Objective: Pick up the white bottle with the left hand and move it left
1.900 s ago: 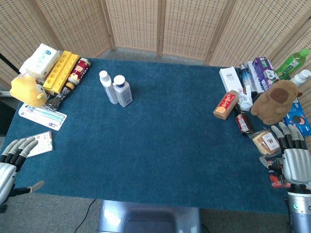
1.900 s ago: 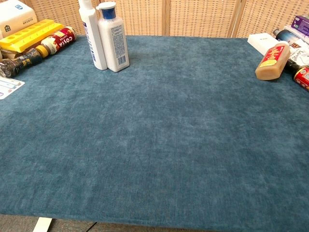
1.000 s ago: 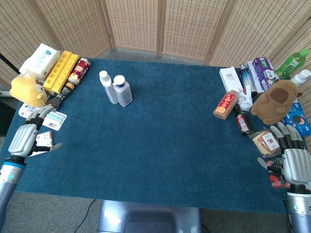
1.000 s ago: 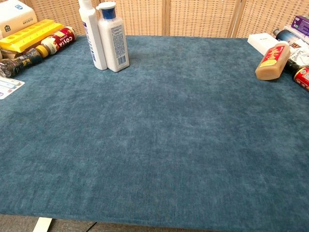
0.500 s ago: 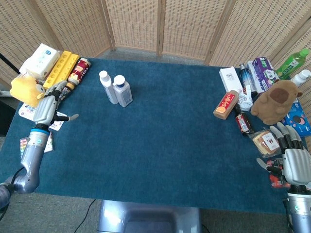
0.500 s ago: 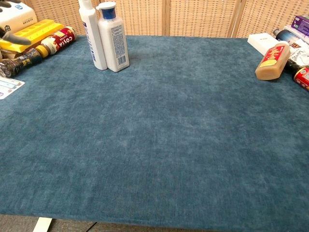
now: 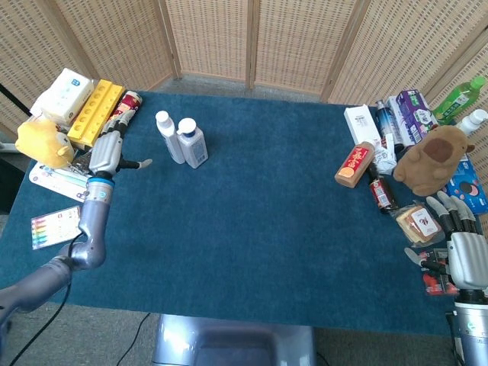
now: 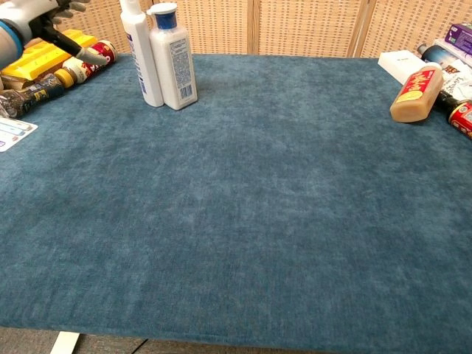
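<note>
Left robot hand (image 7: 108, 152): held empty above the bench (image 7: 252, 213), fingers apart and thumb stretched toward the bottles; no contact yet.
White bottle (image 7: 168, 137): standing upright just to the thumb side of the left robot hand, a short gap between them; it is the slimmer, white-capped one.
Neighbour: a blue-capped bottle (image 7: 192, 143) is pressed against the white bottle's far side, away from the left robot hand.
Grasp advice: the body is best wrapped low and from the open side, so the neighbour is not knocked over; a straight lift is called for before any sideways travel.
Landing zone: the coffee bottle (image 7: 122, 111) and yellow tray (image 7: 93, 114) lie just beyond the left robot hand, so room there looks tight.
Contents: both bottles are capped and opaque; fill level cannot be told.
Right robot hand (image 7: 463, 255): well apart at the opposite bench edge, fingers spread, holding nothing.
</note>
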Robot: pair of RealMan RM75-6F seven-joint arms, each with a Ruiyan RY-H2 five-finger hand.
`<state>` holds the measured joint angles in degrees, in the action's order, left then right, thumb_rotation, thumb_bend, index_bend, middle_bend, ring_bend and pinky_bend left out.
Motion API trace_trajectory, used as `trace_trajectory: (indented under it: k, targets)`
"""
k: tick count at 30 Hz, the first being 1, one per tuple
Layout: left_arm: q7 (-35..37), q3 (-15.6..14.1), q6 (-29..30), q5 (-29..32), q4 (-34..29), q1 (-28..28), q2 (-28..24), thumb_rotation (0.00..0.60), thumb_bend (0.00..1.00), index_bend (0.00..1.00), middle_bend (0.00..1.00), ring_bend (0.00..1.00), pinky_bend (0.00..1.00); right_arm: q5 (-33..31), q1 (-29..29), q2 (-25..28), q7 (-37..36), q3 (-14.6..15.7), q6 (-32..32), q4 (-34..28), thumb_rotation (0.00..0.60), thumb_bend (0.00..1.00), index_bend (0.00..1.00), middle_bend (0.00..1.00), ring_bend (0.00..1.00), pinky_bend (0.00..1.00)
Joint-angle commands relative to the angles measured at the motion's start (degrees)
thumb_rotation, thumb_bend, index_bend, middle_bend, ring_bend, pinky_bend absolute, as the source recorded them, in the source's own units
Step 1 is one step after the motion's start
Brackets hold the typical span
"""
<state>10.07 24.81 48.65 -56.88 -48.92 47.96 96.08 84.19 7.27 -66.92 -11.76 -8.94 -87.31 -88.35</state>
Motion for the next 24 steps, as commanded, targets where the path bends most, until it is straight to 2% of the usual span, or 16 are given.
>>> trace_trajectory:
  k: [1, 8, 14, 24]
  targets:
    - [2.5, 1.4, -1.7, 0.4, 8.1, 4.1, 5.7, 0.6, 0.0, 0.0, 0.0, 0.0, 0.0, -0.2, 0.1, 0.1, -0.4, 0.0, 0.4, 0.0, 0.6, 0.0, 0.13, 0.03, 0.0, 0.0]
    - [8.5, 2.9, -2.7, -0.5, 19.6, 8.5, 12.7, 0.6, 0.0, 0.0, 0.0, 0.0, 0.0, -0.5, 0.2, 0.4, -0.8, 0.0, 1.0, -0.1, 0.6, 0.0, 0.13, 0.04, 0.0, 0.01]
    - [12.9, 3.3, -3.6, -1.7, 27.3, 11.9, 16.8, 0.6, 0.0, 0.0, 0.0, 0.0, 0.0, -0.5, 0.2, 0.6, -1.1, 0.1, 1.3, -0.1, 0.6, 0.0, 0.13, 0.04, 0.0, 0.01]
    - [16.0, 3.2, -6.5, -2.7, 34.8, 15.8, 20.9, 0.6, 0.0, 0.0, 0.0, 0.0, 0.0, -1.0, 0.2, 0.7, -1.2, -0.1, 1.5, -0.1, 0.6, 0.0, 0.13, 0.04, 0.0, 0.01]
